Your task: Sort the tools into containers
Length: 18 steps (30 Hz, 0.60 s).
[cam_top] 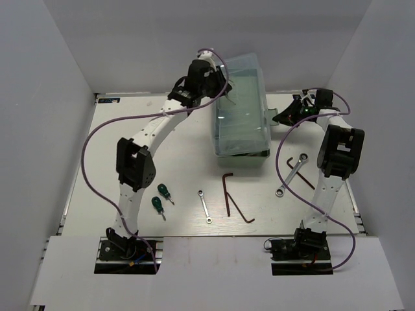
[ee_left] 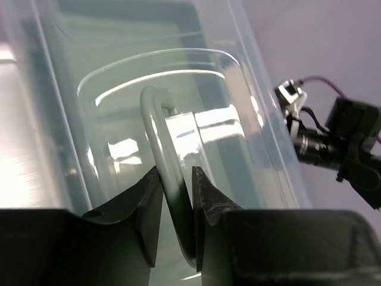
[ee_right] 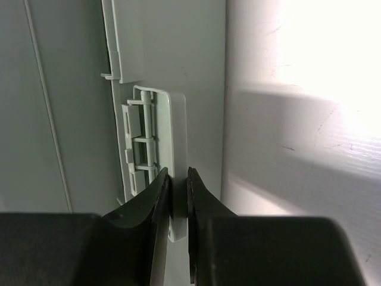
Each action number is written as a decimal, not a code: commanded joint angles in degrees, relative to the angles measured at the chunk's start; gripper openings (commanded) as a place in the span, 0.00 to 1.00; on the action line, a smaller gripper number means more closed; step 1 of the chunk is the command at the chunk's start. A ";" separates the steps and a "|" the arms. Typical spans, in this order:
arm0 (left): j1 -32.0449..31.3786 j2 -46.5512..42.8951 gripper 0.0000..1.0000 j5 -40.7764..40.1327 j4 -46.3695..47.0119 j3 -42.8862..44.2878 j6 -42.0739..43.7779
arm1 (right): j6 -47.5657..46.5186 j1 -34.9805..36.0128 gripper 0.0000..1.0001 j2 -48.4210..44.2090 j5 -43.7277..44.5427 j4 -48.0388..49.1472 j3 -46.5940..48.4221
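Note:
The mint-green toolbox (cam_top: 241, 107) with a translucent lid stands at the back centre. My left gripper (ee_left: 177, 176) is closing on its pale handle (ee_left: 156, 128) on the lid. My right gripper (ee_right: 177, 179) is shut on the box's side latch (ee_right: 172, 137) at the right wall. On the table in front lie two green-handled screwdrivers (cam_top: 163, 190) (cam_top: 157, 205), a small wrench (cam_top: 204, 205), a longer wrench (cam_top: 292, 173), two hex keys (cam_top: 228, 192) (cam_top: 243, 213) and a dark key (cam_top: 302, 177) crossing the longer wrench.
White walls enclose the table (cam_top: 188, 142) on three sides. Purple cables (cam_top: 91, 162) loop beside both arms. The right arm's camera (ee_left: 324, 146) shows past the lid in the left wrist view.

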 commanded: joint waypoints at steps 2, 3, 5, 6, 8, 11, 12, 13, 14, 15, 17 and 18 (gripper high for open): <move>4.00 -17.13 0.00 -11.14 -2.95 -4.85 6.41 | -1.79 -2.13 0.00 -3.25 6.12 -1.44 2.28; 4.87 -18.19 0.00 -12.21 -4.17 -6.26 8.24 | -1.87 -2.22 0.00 -3.16 6.39 -1.70 2.37; 5.58 -20.47 0.00 -15.28 -5.67 -6.80 9.83 | -2.40 -2.30 0.00 -3.33 6.83 -2.14 2.28; 6.10 -21.09 0.00 -16.34 -7.24 -8.28 10.97 | -2.23 -2.31 0.00 -3.42 6.83 -2.32 2.28; 6.72 -23.46 0.00 -18.89 -7.79 -10.39 11.76 | -2.58 -2.48 0.00 -3.43 7.00 -2.67 2.28; 8.03 -25.93 0.00 -22.40 -8.48 -16.54 12.83 | -3.01 -2.57 0.00 -3.69 7.09 -3.02 2.11; 8.04 -26.63 0.00 -23.46 -9.45 -19.16 13.35 | -2.93 -2.57 0.00 -3.69 7.09 -3.11 2.20; 8.56 -27.51 0.00 -25.73 -10.06 -20.32 13.35 | -3.28 -2.74 0.00 -3.86 7.18 -3.20 2.11; 9.18 -28.04 0.00 -25.76 -10.07 -23.12 13.35 | -3.02 -2.66 0.00 -3.95 7.27 -3.20 2.02; 9.18 -28.56 0.00 -26.45 -10.07 -24.71 13.35 | -3.28 -2.66 0.00 -3.87 7.36 -3.37 2.02; 10.32 -30.32 0.00 -26.46 -9.02 -29.01 13.97 | -3.28 -2.66 0.00 -3.95 7.36 -3.38 2.20; 10.32 -30.85 0.00 -25.85 -8.15 -30.08 13.97 | -3.37 -2.75 0.00 -4.04 7.36 -3.38 2.20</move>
